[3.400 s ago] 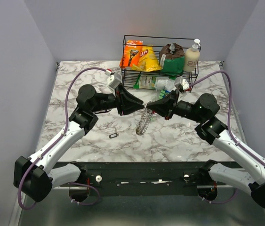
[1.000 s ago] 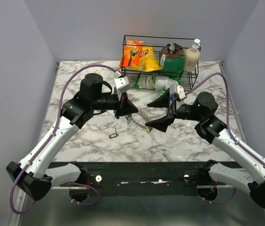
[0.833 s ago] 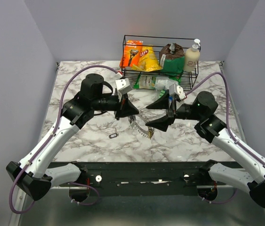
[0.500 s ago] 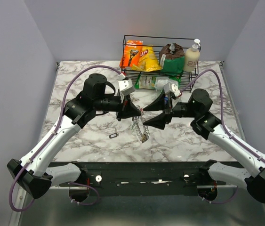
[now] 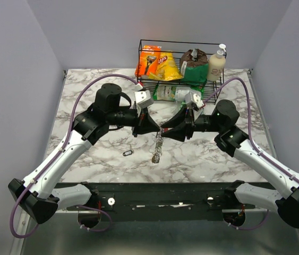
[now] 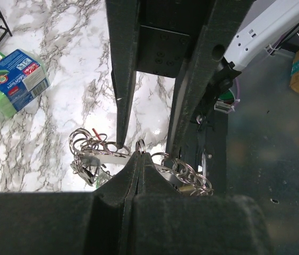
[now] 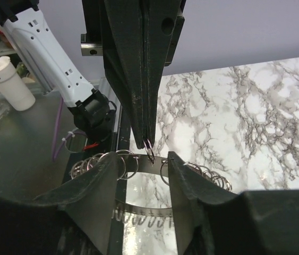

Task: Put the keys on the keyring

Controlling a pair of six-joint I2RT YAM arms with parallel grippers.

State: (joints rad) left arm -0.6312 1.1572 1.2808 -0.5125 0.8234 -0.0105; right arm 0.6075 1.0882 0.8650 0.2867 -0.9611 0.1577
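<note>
Obs., both arms raised over mid-desk, tips meeting nose to nose.

Left gripper: jaws fully closed, pinching the thin ring at the top of the keyring right at the tips. The ring stands up edge-on from the pinch.

Chain of the keyring: links spill to either side of the left tips in the left wrist view, with a small red bit among the links on one side. From above, the chain hangs from the meeting point towards the near edge. Cannot tell whether its lower end touches the desk.

Right gripper: jaws parted, one finger on each side of the left tips and the pinched ring. The chain runs across the gap between them. No clear contact between the fingers and the links can be made out; they straddle rather than clamp.

Keys: one dark key tag lies flat on the desk, to the near left of the hanging chain and apart from it. Keys cannot be picked out among the links.

Far side: black wire basket with packets and a bottle. A green-and-blue packet lies by its near edge.
</note>
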